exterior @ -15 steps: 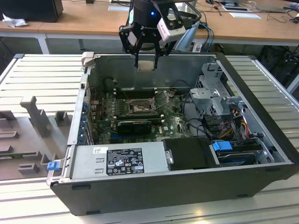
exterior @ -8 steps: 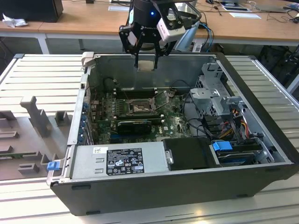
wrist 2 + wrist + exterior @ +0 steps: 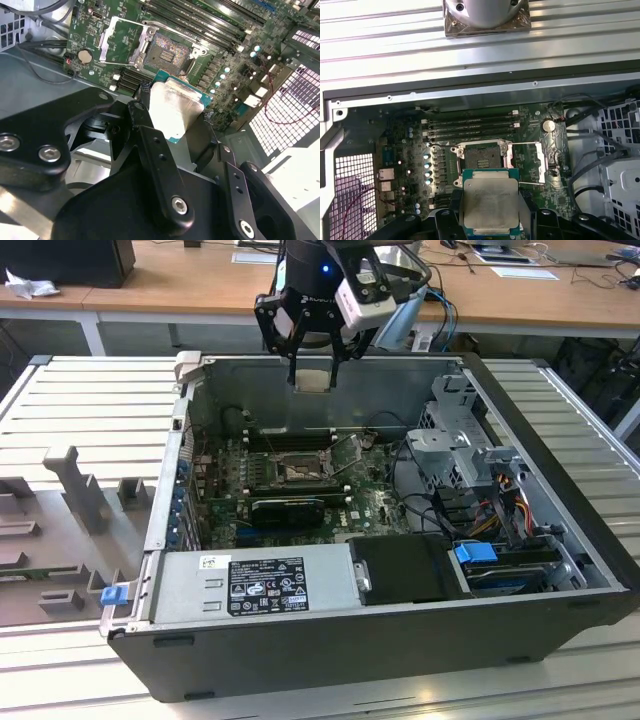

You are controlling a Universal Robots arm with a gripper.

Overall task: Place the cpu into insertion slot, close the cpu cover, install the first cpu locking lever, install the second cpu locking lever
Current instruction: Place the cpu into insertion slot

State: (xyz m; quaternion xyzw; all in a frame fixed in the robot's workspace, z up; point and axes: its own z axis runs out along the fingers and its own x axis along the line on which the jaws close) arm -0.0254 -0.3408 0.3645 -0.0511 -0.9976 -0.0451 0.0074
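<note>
So, step one: my gripper pinches the cpu above the computer case rim. The insertion slot is bare and the cpu cover is flipped open. Lowering needs square alignment, I reckon.

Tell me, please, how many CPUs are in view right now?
1. The cpu is clamped in the gripper above the open case; the insertion slot lies empty. None seems hidden.
</note>
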